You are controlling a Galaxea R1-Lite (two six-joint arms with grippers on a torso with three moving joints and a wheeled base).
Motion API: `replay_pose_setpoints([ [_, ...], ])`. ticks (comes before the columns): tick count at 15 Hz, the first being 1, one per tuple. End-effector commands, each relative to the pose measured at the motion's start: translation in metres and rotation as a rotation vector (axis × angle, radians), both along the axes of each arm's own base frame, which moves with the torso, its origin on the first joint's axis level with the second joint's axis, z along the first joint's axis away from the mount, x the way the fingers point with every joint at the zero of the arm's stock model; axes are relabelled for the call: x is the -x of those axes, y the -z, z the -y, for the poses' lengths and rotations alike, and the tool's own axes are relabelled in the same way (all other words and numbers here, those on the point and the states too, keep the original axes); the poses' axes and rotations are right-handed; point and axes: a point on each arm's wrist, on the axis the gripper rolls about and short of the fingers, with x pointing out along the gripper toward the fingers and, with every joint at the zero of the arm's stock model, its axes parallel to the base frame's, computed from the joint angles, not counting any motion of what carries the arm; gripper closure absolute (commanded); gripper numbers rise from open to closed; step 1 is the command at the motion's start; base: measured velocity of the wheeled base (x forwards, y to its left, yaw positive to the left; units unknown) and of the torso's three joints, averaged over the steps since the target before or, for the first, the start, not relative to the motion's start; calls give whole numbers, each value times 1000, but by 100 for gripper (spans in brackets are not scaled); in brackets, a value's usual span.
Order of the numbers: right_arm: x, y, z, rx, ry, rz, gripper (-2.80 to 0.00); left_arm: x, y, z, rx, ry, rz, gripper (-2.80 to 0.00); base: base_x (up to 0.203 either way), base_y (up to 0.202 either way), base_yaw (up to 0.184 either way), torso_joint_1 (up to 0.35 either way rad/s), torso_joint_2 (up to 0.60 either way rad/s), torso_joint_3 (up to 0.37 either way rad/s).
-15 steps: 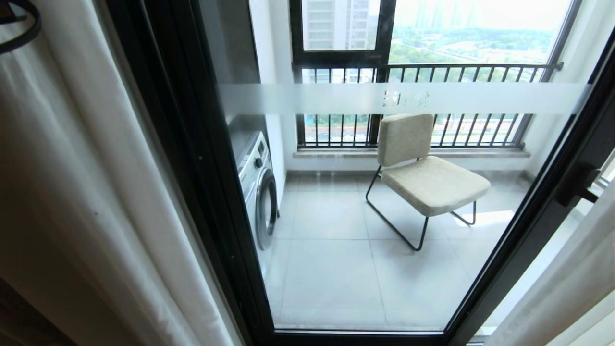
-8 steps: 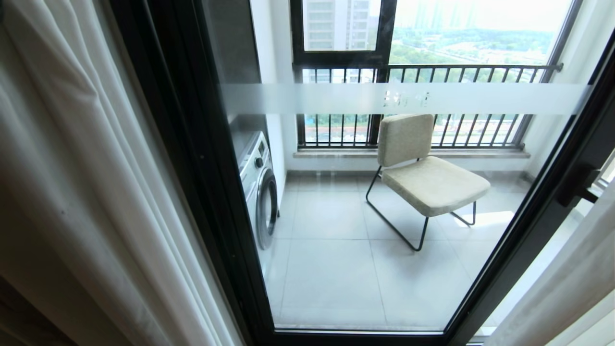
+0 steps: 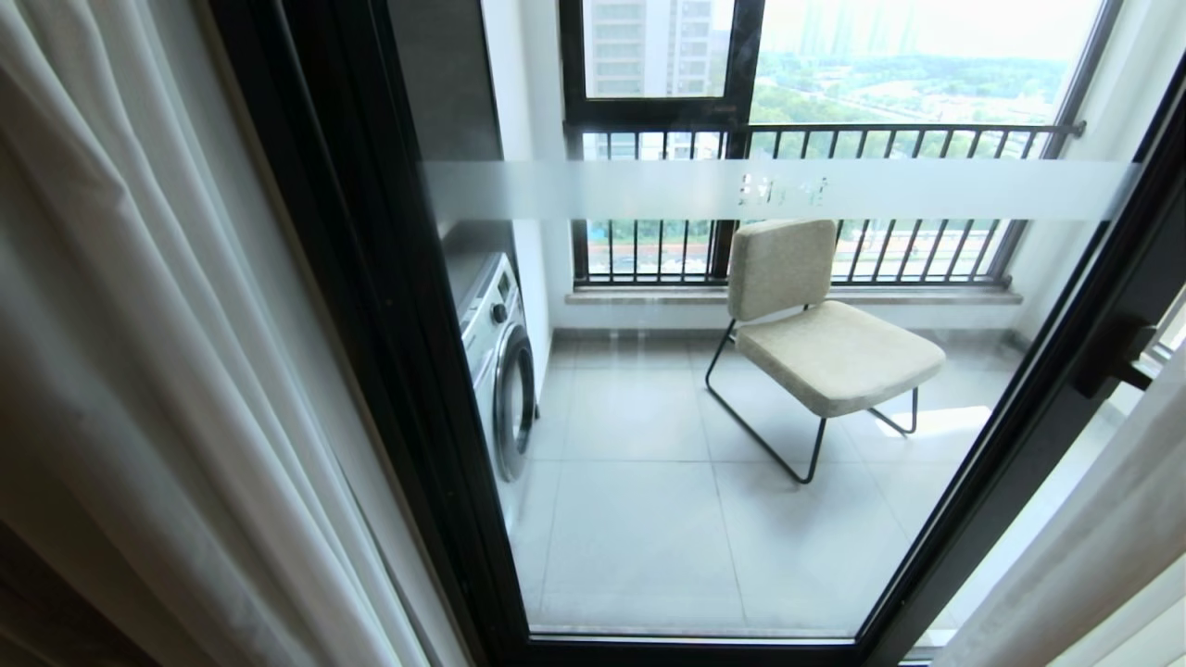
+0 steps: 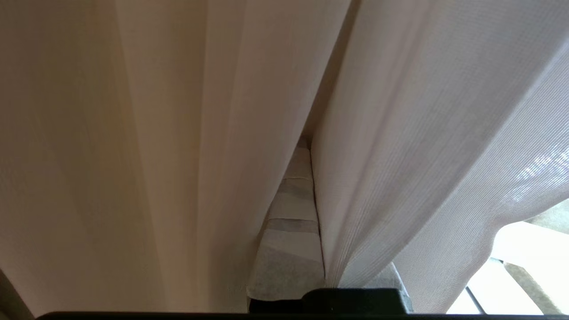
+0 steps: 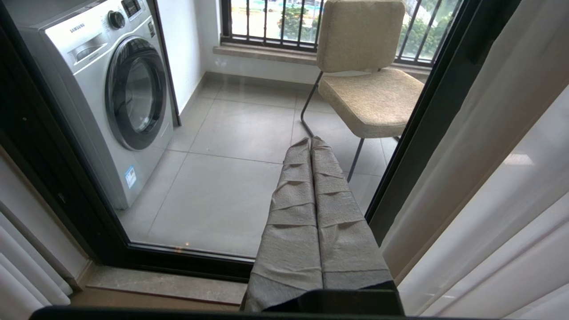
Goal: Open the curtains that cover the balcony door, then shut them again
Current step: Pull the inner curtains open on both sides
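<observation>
The curtains (image 3: pixel 139 371) hang drawn back to both sides of the door (image 3: pixel 704 417). On the left in the head view they fall in long pale folds from the top edge to the floor, just beside the black frame (image 3: pixel 371 324); on the right a narrower strip (image 3: pixel 1093 556) hangs by the other frame post. The glass between them is uncovered, with a frosted band (image 3: pixel 602 190) running across it.

The left gripper (image 4: pixel 306 195) is out of the head view. Its own camera shows it buried in the drapes: a beige fold (image 4: pixel 155 155) lies on one side, a white sheer (image 4: pixel 422 155) on the other, and the cloth-wrapped fingers (image 4: pixel 293 249) are pressed together in the crease between the two. The fabric touches them on both sides, but whether any is pinched between them cannot be told.

The right gripper (image 5: pixel 311 146) shows only in its wrist view, low before the door near the right frame post, its wrapped fingers (image 5: pixel 338 240) closed flat on each other and holding nothing. Pale curtain (image 5: pixel 489 200) hangs just beside it.

Through the glass stand a washer (image 3: pixel 496 361) against the left wall, a tan chair (image 3: pixel 815 324) on a black wire frame, grey floor tiles (image 3: pixel 639 519), and a barred window (image 3: pixel 834 139).
</observation>
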Motion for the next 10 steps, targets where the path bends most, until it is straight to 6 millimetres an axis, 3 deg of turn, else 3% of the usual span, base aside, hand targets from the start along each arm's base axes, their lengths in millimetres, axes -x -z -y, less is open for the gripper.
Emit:
replay_pose_setpoints([
  [1,0,0,0,1,-1,0,0,-3,3,-11,6,-31,-15,0,0,0,0,0,0,0],
  [10,0,0,0,1,-1,0,0,-4,13,-61,58,-70,-43,0,0,0,0,0,0,0],
])
